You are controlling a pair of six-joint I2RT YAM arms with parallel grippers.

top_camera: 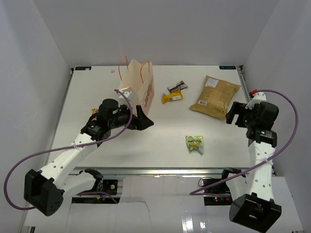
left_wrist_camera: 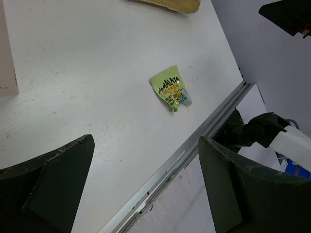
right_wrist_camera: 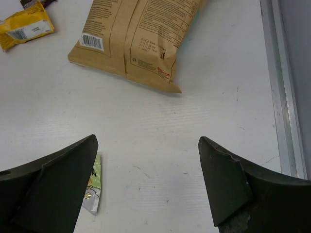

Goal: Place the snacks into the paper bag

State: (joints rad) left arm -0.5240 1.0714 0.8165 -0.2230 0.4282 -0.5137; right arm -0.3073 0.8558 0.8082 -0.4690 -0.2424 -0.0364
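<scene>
Two spread, empty: left end effector (left_wrist_camera: 146,189), right end effector (right_wrist_camera: 148,184). That chip bag (right_wrist_camera: 141,39) looks light, crinkly; I'd pinch its sealed edge.

Printed text: green pouch (left_wrist_camera: 169,89), centre of frame, dark lettering reading roughly "…MALAYA", smaller lines illegible. chip bag (right_wrist_camera: 138,39), upper centre, barcode and fine print, unreadable.

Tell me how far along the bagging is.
Done: nothing; the paper bag stands upright, no snack seen in it. In hand: nothing; left gripper and right gripper hang open and empty. To do: chip bag, yellow wrapper, dark bar and green pouch all lie on the table.
</scene>
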